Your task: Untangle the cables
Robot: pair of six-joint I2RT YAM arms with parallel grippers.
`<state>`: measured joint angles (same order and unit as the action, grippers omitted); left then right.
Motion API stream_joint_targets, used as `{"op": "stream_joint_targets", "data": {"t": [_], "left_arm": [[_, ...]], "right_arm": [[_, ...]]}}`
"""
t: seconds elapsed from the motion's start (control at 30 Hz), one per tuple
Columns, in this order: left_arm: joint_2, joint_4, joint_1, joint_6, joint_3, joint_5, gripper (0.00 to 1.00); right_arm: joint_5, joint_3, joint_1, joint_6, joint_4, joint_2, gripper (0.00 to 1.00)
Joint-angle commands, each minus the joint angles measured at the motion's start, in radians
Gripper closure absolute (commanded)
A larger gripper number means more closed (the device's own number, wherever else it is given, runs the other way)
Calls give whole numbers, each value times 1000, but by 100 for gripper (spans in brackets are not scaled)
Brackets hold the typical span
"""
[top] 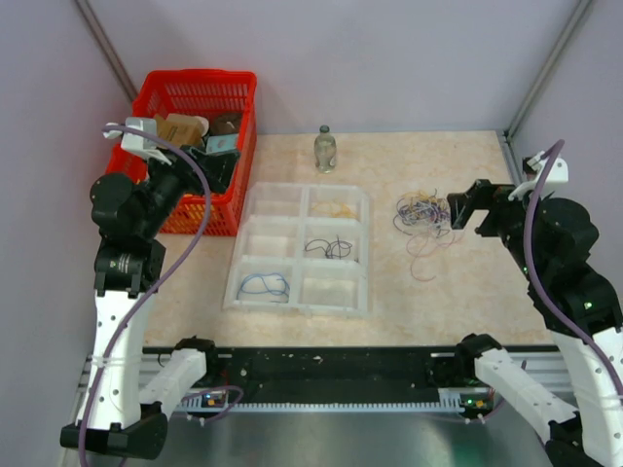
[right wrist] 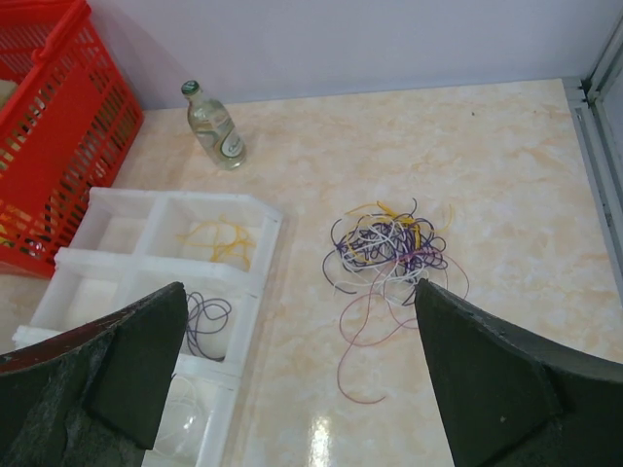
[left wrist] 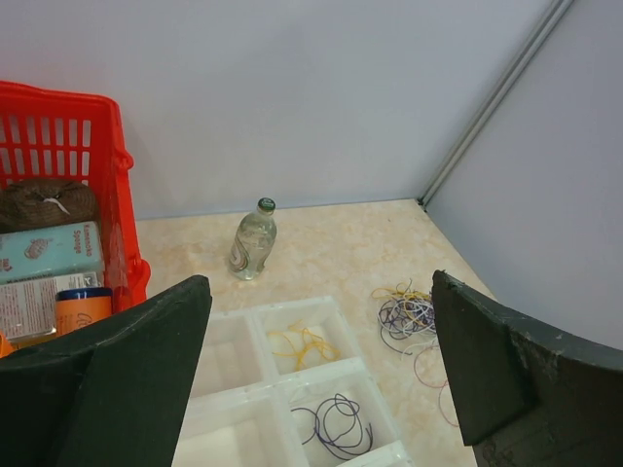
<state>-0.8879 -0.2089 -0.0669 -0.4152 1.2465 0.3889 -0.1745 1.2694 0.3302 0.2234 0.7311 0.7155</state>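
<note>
The cables (top: 421,212) lie as a tangled bunch of purple, white, yellow and pink loops on the table, right of the tray. They also show in the right wrist view (right wrist: 389,248) and the left wrist view (left wrist: 407,313). A pink strand (right wrist: 375,336) trails toward me. My right gripper (top: 455,209) is open and empty, hovering just right of the bunch; in its wrist view (right wrist: 302,379) the jaws stand wide apart. My left gripper (top: 216,163) is open and empty over the red basket's edge; its own view (left wrist: 321,389) shows the jaws wide apart.
A white compartment tray (top: 367,253) holds a yellow wire (top: 336,207), a dark purple wire (top: 329,248) and a blue wire (top: 265,285) in separate cells. A glass bottle (top: 325,149) stands behind it. A red basket (top: 200,83) of items sits at the back left.
</note>
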Motion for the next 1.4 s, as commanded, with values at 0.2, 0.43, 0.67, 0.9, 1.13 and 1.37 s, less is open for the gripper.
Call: {"op": "stream_joint_targets", "data": {"t": [0.2,0.43,0.67,0.9,1.13,1.37], "left_arm": [[10,35,6,30,4,-2,1],[-60,22,6,16,19,100,1],[-173,75,-86,-57,-18,292,3],[-356,70,-485,10,-12,67,4],[-731,138,-733,35,169,-2,9],[-1110,72,-879,125,479,-107,17]], "right_arm": [[-22,-41,-10,22,-39,8,1],[-76,-77,-10,10,27,104,1],[20,-134,-11,100,25,125,1],[167,-226,-264,209,-10,180,1],[342,-360,-505,399,-119,232,1],[342,-406,-543,442,-102,185,1]]}}
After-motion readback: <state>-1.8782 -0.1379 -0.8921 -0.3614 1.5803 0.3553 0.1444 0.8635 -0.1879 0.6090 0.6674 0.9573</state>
